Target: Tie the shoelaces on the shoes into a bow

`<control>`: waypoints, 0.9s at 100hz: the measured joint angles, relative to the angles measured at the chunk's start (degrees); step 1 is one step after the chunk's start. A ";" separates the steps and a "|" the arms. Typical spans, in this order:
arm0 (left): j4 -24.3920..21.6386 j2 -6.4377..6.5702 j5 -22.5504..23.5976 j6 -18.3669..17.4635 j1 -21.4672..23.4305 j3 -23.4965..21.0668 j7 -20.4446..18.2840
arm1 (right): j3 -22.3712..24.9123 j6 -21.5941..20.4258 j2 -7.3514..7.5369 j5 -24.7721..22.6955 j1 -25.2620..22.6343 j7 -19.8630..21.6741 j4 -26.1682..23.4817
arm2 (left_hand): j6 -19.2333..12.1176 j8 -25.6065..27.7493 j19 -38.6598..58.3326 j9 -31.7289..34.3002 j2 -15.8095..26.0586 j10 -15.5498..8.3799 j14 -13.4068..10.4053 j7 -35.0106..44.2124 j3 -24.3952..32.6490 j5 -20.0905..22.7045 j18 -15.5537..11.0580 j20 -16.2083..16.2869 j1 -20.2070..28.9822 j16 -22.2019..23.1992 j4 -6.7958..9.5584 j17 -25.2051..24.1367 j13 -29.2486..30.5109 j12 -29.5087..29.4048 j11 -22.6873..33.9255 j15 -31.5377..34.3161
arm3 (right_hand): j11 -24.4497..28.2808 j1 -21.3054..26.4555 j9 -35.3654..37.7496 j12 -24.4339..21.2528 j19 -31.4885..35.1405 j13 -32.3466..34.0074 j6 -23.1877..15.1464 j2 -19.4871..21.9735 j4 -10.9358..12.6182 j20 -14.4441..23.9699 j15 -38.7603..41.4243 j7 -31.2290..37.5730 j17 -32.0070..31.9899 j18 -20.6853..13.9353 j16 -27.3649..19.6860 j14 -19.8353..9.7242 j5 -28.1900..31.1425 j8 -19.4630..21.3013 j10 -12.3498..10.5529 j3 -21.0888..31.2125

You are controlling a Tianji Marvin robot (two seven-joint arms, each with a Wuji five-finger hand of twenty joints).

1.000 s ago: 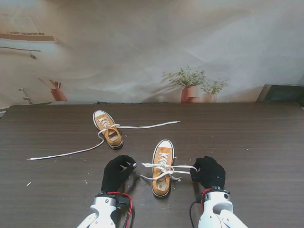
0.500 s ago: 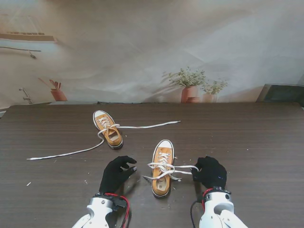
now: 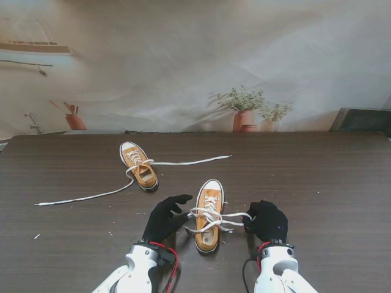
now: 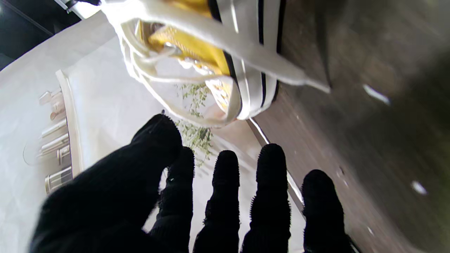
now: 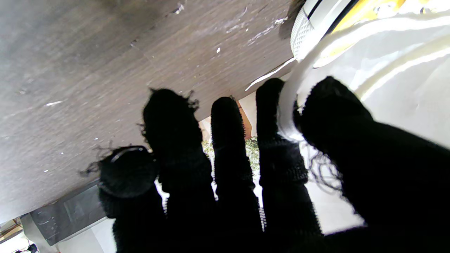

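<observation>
- Both the left hand (image 3: 165, 220) and the right hand (image 3: 267, 221) wear black knitted cloth gloves, matt and fuzzy, with loose fibres at the fingertips (image 5: 168, 105).
- Between the hands, the near sneaker (image 3: 209, 215) has mustard canvas uppers and a smooth, slightly glossy white rubber sole (image 4: 253, 88).
- Its laces (image 3: 217, 218) are flat white woven cloth; one is pinched in the right hand.
- The table (image 3: 330, 183) is dark wood grain, matt, scuffed and speckled near the right hand.
</observation>
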 measured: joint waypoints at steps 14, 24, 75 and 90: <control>0.75 -0.24 -0.80 0.95 -1.45 1.40 -1.45 | -0.05 -0.13 0.00 0.13 0.02 0.04 -0.08 | 0.00 0.00 0.01 2.14 0.01 -0.01 0.00 0.01 1.39 1.95 0.00 0.00 0.01 0.00 0.00 1.68 0.20 -1.44 -0.25 -0.01 | 0.00 0.00 0.00 0.00 0.00 0.00 0.00 0.00 0.00 -0.47 0.00 0.00 0.00 0.00 0.00 0.00 0.00 0.00 0.00 0.00; 1.24 -0.55 -0.90 1.69 -1.97 2.15 -1.08 | -0.06 -0.27 0.00 0.18 0.02 0.03 -0.10 | 0.02 0.00 0.49 5.08 0.24 -0.01 0.38 0.71 0.81 5.68 0.00 0.00 1.61 0.00 -0.05 3.39 2.91 -1.62 -0.61 0.16 | 0.00 0.00 0.00 0.00 0.00 0.00 0.00 0.00 0.00 -0.49 0.00 0.00 0.00 0.00 0.00 0.00 0.00 0.04 0.00 0.00; 4.72 -3.14 -2.10 2.51 -4.37 4.73 4.23 | -0.60 -0.71 -0.01 0.46 0.34 0.06 -0.18 | 0.04 0.00 2.90 18.76 0.27 0.03 1.15 26.38 -8.83 11.29 0.69 -0.01 8.01 0.00 -1.05 10.03 9.83 11.58 2.84 6.03 | 0.00 0.00 0.02 0.00 0.40 0.02 0.02 0.00 0.01 -0.57 0.00 0.00 0.04 0.00 -0.03 0.00 0.00 0.62 0.16 0.00; 4.81 -3.54 -2.25 2.87 -4.46 4.88 4.91 | -0.67 -0.71 -0.01 0.46 0.36 0.16 -0.20 | 0.07 0.00 3.53 21.56 -0.09 0.25 1.30 29.62 -5.69 13.34 1.23 -0.55 5.86 0.00 -1.65 10.98 11.85 11.66 5.86 7.06 | 0.00 0.00 0.03 0.00 0.45 0.02 0.02 0.00 1.11 -0.58 0.00 0.00 0.07 0.00 -0.02 0.00 0.00 0.62 0.23 0.00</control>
